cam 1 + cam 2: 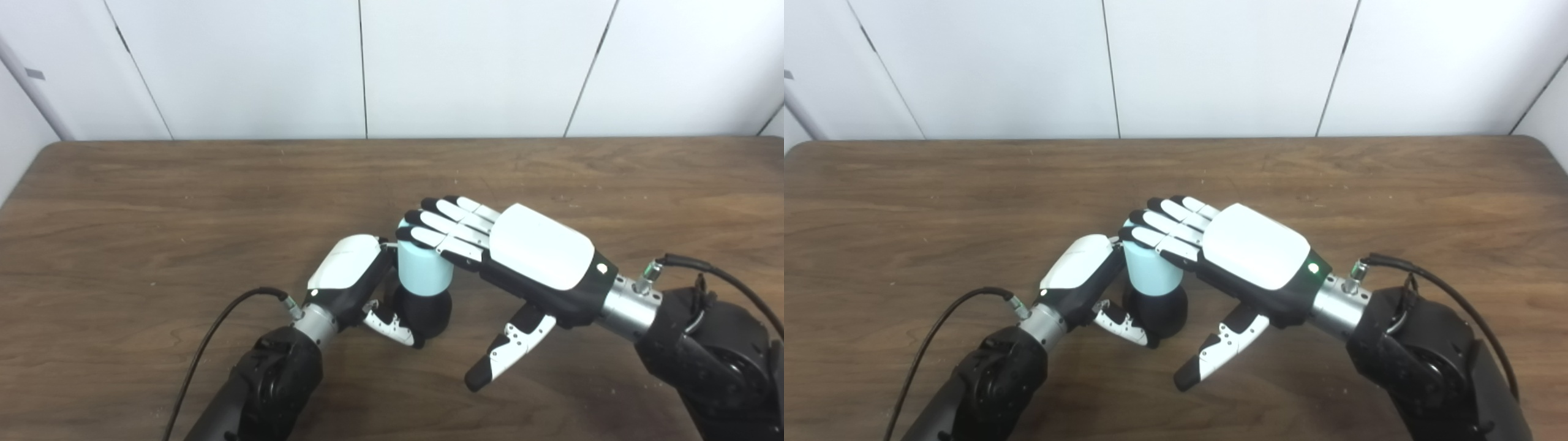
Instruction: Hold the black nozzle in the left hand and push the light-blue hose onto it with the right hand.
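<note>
The black nozzle [425,312] stands upright on the wooden table [184,202], near the middle front. My left hand [352,278] is shut on the nozzle, thumb across its front and fingers hidden behind it. The light-blue hose [424,269], a short cylinder, sits on top of the nozzle. My right hand [520,257] is open and flat, palm down, with its fingers [438,223] resting on the hose's top. Its thumb [511,346] hangs free to the right of the nozzle.
A black cable [211,334] loops from my left wrist over the table. Another cable [716,275] runs along my right forearm. White wall panels [367,61] stand behind the table's far edge.
</note>
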Motion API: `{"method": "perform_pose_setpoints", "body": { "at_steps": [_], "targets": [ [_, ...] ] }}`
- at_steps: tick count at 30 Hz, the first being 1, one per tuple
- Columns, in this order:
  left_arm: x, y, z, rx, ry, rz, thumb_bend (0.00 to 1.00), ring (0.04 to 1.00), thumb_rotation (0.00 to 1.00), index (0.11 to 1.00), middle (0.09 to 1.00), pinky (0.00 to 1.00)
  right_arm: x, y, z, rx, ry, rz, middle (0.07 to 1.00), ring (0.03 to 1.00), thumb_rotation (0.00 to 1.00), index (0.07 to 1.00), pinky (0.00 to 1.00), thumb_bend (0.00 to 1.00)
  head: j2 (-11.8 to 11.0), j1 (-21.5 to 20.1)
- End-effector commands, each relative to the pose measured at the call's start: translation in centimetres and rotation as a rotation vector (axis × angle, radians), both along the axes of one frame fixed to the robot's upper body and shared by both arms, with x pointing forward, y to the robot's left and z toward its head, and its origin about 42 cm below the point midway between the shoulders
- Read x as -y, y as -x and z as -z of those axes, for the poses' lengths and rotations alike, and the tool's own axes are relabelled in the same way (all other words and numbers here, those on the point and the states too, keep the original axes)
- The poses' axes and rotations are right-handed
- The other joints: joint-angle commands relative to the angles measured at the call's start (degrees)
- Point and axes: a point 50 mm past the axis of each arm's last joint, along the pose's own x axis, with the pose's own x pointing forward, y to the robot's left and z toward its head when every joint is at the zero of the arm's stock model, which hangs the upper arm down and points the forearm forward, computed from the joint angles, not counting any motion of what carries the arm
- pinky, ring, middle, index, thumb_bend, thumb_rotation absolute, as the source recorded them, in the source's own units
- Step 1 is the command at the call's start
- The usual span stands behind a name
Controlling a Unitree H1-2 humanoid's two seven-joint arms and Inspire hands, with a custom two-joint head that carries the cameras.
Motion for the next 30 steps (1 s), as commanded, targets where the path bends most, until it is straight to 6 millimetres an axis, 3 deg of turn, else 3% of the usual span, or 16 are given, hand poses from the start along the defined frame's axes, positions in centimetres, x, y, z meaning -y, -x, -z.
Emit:
{"method": "perform_pose_setpoints", "body": {
  "at_steps": [1, 9, 30],
  "targets": [
    [-0.3, 0.8, 2.3, -0.138, -0.052, 0.011, 0.52, 0.649, 0.00, 0.492, 0.482, 0.91, 0.4, -0.2, 0.7, -0.027, 0.042, 0.010, 0.980, 1.000, 1.00, 0.976, 1.00, 0.74, 0.1, 0.0],
    [-0.1, 0.9, 2.5, -0.139, -0.049, 0.011, 0.52, 0.656, 0.00, 0.482, 0.500, 0.90, 1.0, -0.3, 1.6, -0.062, 0.047, 0.023, 0.980, 1.000, 1.00, 0.974, 1.00, 0.74, -0.3, 0.0],
    [-0.2, 0.1, 2.3, -0.119, -0.057, 0.019, 0.52, 0.655, 0.00, 0.465, 0.525, 0.90, 1.2, -0.4, 1.6, -0.055, 0.042, 0.020, 0.978, 1.000, 1.00, 0.969, 1.00, 0.72, 0.1, 0.6]
  ]
}}
